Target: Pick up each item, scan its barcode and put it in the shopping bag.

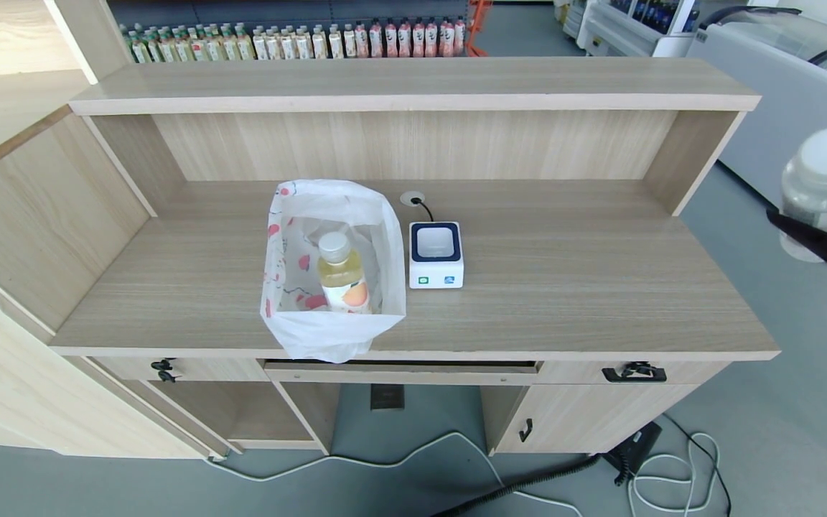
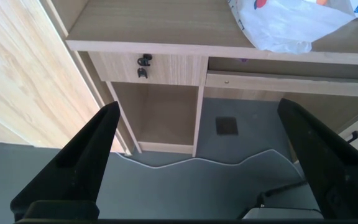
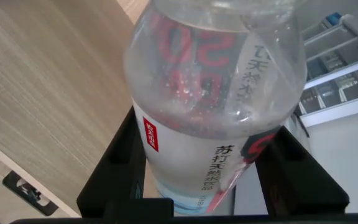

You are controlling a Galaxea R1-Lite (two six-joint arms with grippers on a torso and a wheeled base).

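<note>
A white shopping bag with red prints stands open on the wooden counter and holds a bottle of yellow drink. Just right of the bag sits a small white barcode scanner with a dark-framed window. My right gripper is shut on a clear water bottle with a white cap, held in the air beyond the counter's right end. Close up, the clear bottle sits between the black fingers. My left gripper hangs open and empty below the counter's front left, with the bag's bottom above it.
The counter has a raised back shelf and side walls. Drawers with black handles sit under its front edge. Cables lie on the grey floor. Freezers stand at the right, and a shelf of bottles is behind.
</note>
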